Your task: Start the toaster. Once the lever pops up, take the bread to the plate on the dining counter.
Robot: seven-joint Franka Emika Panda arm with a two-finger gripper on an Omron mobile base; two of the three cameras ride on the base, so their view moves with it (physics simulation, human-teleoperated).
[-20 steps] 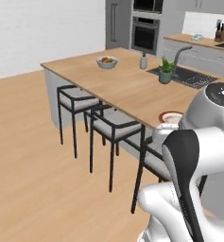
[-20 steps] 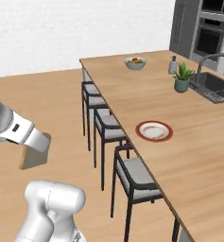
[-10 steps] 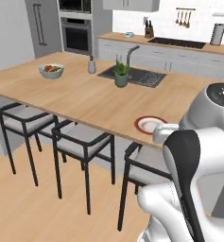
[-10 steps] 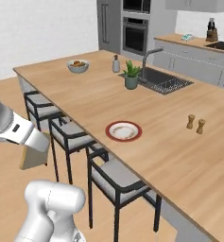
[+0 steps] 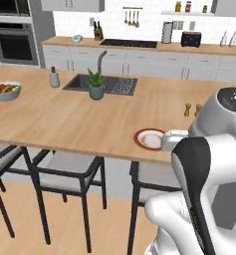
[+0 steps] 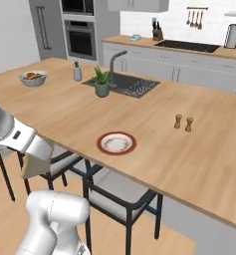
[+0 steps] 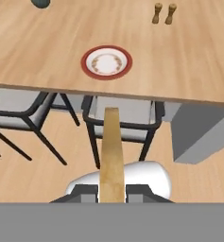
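The 2 fingers (image 7: 87,191) are clamped on the lower end of the bread (image 7: 111,156), which stands edge-on between them and points away toward the counter. Thin, light and stiff, but crumbly, it looks best held as it is now, by its flat faces near 1 end and with gentle pressure. Beyond its tip, past the stool (image 7: 120,125) below, the plate (image 7: 107,62) sits near the front edge of the dining counter (image 7: 47,52), well apart from the fingers.

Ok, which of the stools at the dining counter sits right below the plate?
The rightmost stool, tucked under the dining counter edge directly below the plate. The other stools stand further left, and the bread points towards the rightmost one.
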